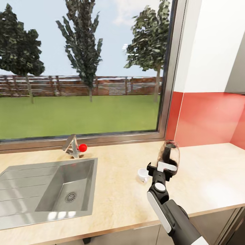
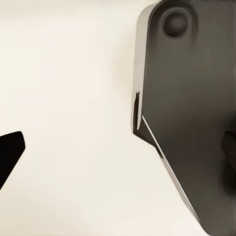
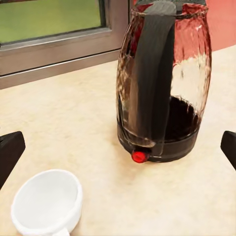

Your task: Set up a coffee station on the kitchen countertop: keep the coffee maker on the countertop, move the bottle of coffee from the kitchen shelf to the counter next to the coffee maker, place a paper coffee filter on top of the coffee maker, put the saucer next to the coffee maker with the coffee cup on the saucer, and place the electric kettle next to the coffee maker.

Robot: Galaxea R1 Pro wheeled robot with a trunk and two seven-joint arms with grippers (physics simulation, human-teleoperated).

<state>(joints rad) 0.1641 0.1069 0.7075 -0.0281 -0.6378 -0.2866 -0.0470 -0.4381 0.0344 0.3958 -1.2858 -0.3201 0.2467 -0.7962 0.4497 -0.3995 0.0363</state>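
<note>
The electric kettle (image 1: pixel 169 153), dark and translucent with a black handle and a red button, stands on the kitchen countertop (image 1: pixel 211 170) near the red wall. My right gripper (image 1: pixel 163 166) is open just in front of its handle. In the right wrist view the kettle (image 3: pixel 164 83) stands ahead of my right gripper (image 3: pixel 118 150), handle towards me, with the fingertips (image 3: pixel 10 152) spread wide apart. A white coffee cup (image 1: pixel 143 174) sits on the counter beside the gripper, and the cup (image 3: pixel 46 201) is upright. My left gripper (image 2: pixel 118 155) is open over a pale surface. The coffee maker, bottle of coffee, filter, saucer and shelf are out of view.
A steel sink (image 1: pixel 20 190) with a faucet (image 1: pixel 73 146) and red knob lies to the left. A large window runs behind the counter, and a red backsplash (image 1: pixel 207 119) closes the right corner. A dark grey robot part (image 2: pixel 191 123) is close to the left gripper.
</note>
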